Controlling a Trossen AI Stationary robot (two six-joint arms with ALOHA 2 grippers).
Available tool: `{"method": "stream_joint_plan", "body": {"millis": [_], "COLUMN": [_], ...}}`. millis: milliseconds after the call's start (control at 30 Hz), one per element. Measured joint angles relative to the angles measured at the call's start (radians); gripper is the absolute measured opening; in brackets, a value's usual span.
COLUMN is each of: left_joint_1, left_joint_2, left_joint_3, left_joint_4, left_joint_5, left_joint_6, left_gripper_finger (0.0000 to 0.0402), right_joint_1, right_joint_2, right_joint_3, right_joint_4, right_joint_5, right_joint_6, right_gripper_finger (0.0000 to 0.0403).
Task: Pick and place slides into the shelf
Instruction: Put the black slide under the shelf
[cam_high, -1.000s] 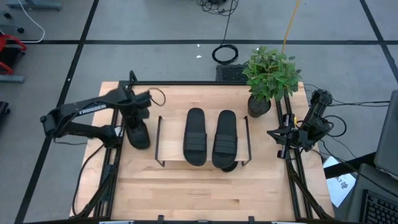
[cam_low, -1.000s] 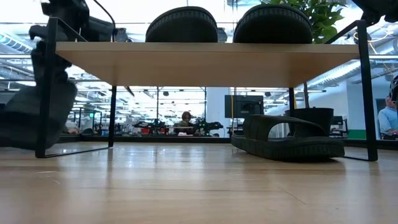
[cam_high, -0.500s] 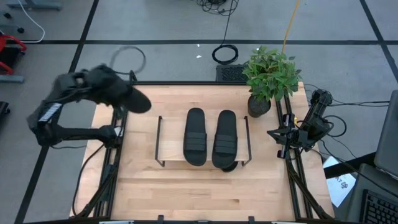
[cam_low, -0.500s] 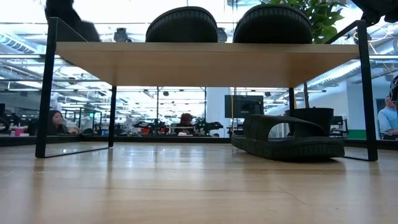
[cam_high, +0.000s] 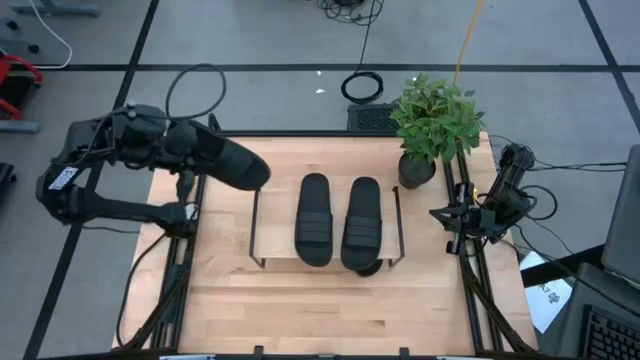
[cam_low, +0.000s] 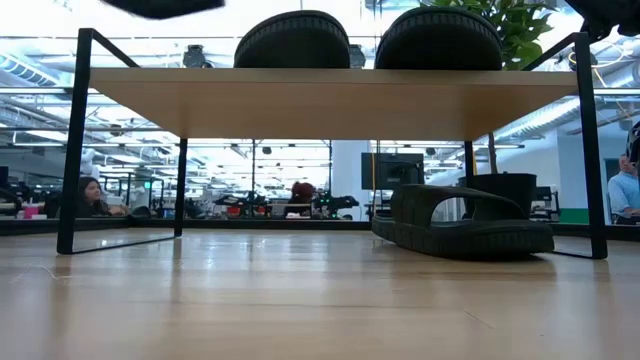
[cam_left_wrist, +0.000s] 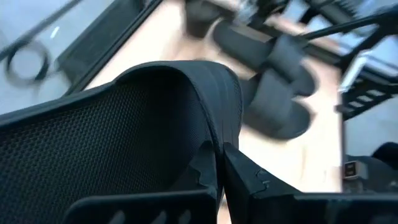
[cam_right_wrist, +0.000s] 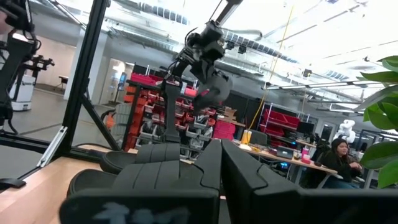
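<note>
The left gripper (cam_high: 190, 158), clamped on a slide (cam_high: 232, 163), hangs at ten o'clock of the shelf (cam_high: 260, 215); the slide's long axis points toward four o'clock.

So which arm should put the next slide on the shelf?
Left. Its gripper is shut on a slide, held in the air beside the shelf. The right gripper waits at the table's right edge, holding nothing.
</note>
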Motion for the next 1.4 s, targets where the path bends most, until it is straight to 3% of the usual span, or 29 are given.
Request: {"method": "stream_joint_plan", "body": {"millis": [133,567,800,1133,1400], "left_joint_1": [-0.133,-0.642,-0.881,-1.025,-1.070], "left_joint_2": [0.029,0.285,0.429,0.687,0.819], "left_joint_3": [0.000,0.000,0.000,-0.001,-0.001], "left_joint_4": [0.128,0.196,0.451,0.525,0.640], "left_joint_5": [-0.033,0.057,0.014,-0.010,0.076], "left_joint_6": [-0.009,-0.014,-0.054,-0.203,-0.250], "left_gripper_finger": [0.0000,0.0000,0.0000,0.0000,0.0000], "right_joint_1": [0.000,0.000,0.000,0.000,0.000], "right_joint_2": [0.000,0.000,0.000,0.000,0.000], "right_joint_3": [0.000,0.000,0.000,0.000,0.000], "right_joint_4": [0.000,0.000,0.000,-0.004,-0.016], "right_joint_5": [0.000,0.000,0.000,0.000,0.000], "right_joint_6": [0.001,0.002,0.002,0.012,0.035], "right_gripper_finger": [0.0000,0.0000,0.0000,0.0000,0.0000]}}
